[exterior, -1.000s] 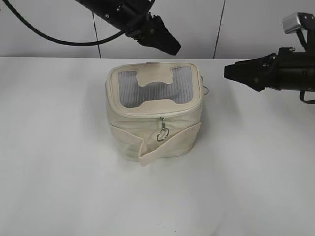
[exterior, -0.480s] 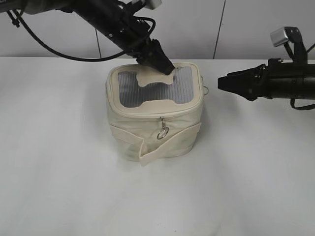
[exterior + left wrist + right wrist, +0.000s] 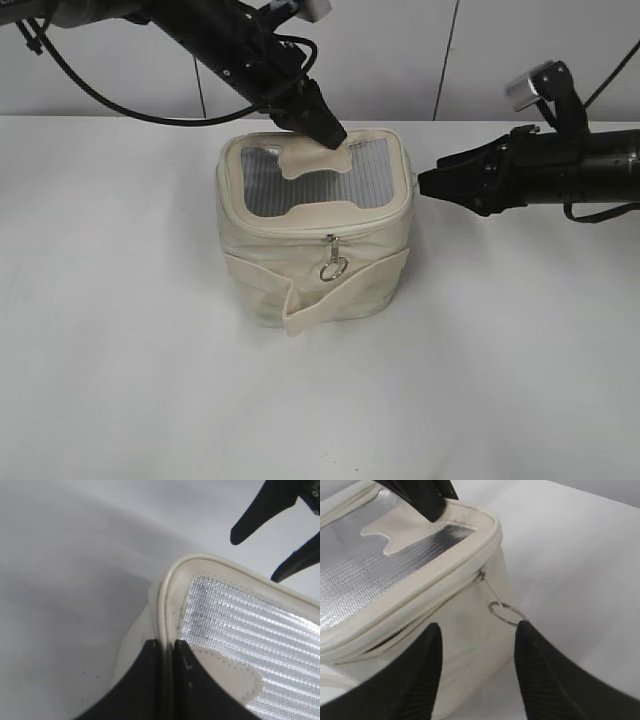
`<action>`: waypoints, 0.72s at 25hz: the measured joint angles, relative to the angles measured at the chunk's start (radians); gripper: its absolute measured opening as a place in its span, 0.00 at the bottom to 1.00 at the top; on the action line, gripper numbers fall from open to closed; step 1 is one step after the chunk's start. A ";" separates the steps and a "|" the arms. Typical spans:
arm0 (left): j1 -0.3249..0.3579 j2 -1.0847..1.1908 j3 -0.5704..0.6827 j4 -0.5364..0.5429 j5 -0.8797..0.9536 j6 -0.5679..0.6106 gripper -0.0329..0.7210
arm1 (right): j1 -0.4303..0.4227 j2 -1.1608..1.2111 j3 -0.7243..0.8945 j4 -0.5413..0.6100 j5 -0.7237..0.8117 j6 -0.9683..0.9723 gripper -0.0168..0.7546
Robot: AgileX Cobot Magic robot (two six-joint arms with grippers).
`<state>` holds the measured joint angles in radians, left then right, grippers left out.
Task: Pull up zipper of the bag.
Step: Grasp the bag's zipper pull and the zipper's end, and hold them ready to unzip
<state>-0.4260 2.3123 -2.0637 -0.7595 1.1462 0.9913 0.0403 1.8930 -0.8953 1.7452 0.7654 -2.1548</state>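
A cream bag (image 3: 315, 270) with a silver mesh top stands on the white table. A zipper runs under its top rim, with one ring pull (image 3: 332, 268) hanging at the front. My left gripper (image 3: 330, 135) is at the back of the top, shut on the bag's piped rim (image 3: 172, 585), which runs between its fingers (image 3: 167, 645). My right gripper (image 3: 425, 185) is open at the bag's right side. In the right wrist view its fingers (image 3: 480, 625) flank the bag's corner, and a second ring pull (image 3: 507, 613) hangs just by the right fingertip.
The white table (image 3: 120, 350) lies all around the bag. A pale wall with dark seams (image 3: 445, 60) stands behind. A loose cream strap flap (image 3: 300, 320) sticks out at the bag's lower front.
My left gripper came down from above onto the bag's back rim and closed there. My right gripper moved left, up to the bag's right side.
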 joint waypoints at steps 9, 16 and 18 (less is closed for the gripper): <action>0.000 0.000 0.000 0.001 0.000 -0.001 0.10 | 0.068 0.044 -0.068 -0.032 -0.133 -0.025 0.52; 0.000 0.000 0.000 0.001 0.000 -0.001 0.10 | 0.068 0.088 -0.123 -0.073 -0.155 -0.028 0.52; 0.000 0.000 0.000 0.001 0.000 -0.001 0.10 | 0.068 0.097 -0.133 -0.077 -0.155 -0.028 0.52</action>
<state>-0.4260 2.3123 -2.0637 -0.7583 1.1462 0.9903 0.1087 1.9900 -1.0284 1.6682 0.6101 -2.1823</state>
